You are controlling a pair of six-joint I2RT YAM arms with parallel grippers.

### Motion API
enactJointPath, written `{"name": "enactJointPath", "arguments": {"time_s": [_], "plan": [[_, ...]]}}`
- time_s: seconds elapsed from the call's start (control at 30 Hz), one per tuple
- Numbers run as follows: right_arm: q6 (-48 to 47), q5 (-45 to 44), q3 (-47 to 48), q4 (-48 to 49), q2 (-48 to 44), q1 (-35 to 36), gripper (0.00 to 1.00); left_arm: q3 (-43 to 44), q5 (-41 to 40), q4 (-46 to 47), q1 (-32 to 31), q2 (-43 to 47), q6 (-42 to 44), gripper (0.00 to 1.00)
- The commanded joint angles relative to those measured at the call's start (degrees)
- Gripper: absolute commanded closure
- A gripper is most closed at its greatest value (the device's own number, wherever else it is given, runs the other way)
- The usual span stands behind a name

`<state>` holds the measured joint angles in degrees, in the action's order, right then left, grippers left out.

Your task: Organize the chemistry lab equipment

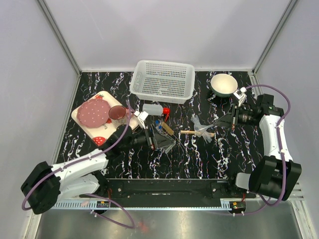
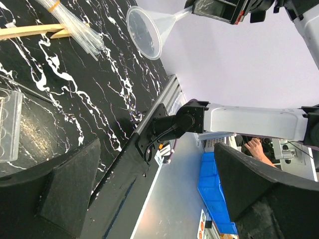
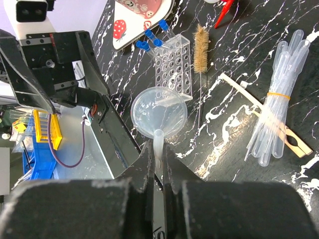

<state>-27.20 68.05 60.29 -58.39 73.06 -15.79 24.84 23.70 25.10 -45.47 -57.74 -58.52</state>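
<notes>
My right gripper (image 3: 158, 157) is shut on the stem of the small clear funnel (image 3: 159, 110) and holds it above the table, right of centre (image 1: 221, 121). Below it lie a banded bundle of clear pipettes (image 3: 276, 114) and a wooden test-tube clamp. The clear tube rack (image 3: 174, 64) with blue-capped test tubes (image 3: 149, 39) sits at mid-table. My left gripper (image 2: 159, 199) is open and empty beside the rack (image 1: 162, 133), which shows at that view's left edge (image 2: 7, 124). The red-capped bottle (image 1: 155, 109) lies behind the rack.
A white mesh basket (image 1: 163, 79) stands at the back centre and a white bowl (image 1: 223, 84) at the back right. The strawberry tray (image 1: 79, 117) with pink plate and mug is at left. A bristle brush (image 3: 201, 42) lies beside the rack.
</notes>
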Motion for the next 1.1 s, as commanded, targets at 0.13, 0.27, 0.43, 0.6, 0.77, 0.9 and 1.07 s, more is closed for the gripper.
{"name": "enactJointPath", "arguments": {"time_s": [0.13, 0.27, 0.43, 0.6, 0.77, 0.9, 1.07], "plan": [[-0.48, 3.58, 0.0, 0.82, -1.08, 0.5, 0.95, 5.22, -2.35, 9.26, -3.39, -6.51, -0.54, 0.01], [-0.57, 3.84, -0.09, 0.91, -1.16, 0.5, 0.95, 5.39, -2.78, 10.58, -4.01, -9.23, -1.5, 0.01], [-0.75, 4.19, -0.09, 0.82, -0.9, 0.5, 0.94, 4.95, -2.79, 14.88, -4.36, -11.87, -3.53, 0.01], [-0.75, 4.28, -0.09, 0.82, -0.81, 0.5, 0.94, 5.65, -2.61, 16.82, -4.63, -14.42, -3.97, 0.01], [-0.84, 4.46, 0.0, 0.73, -0.72, 0.59, 0.94, 7.15, -2.26, 16.64, -5.15, -16.62, -3.62, 0.01], [-1.1, 4.63, 0.0, 0.47, -0.64, 0.59, 0.94, 8.03, -2.26, 16.47, -5.24, -17.94, -3.35, 0.01], [-1.19, 4.63, 0.0, 0.47, -0.55, 0.67, 0.94, 9.34, -1.91, 17.08, -5.33, -20.13, -3.35, 0.01]]}}
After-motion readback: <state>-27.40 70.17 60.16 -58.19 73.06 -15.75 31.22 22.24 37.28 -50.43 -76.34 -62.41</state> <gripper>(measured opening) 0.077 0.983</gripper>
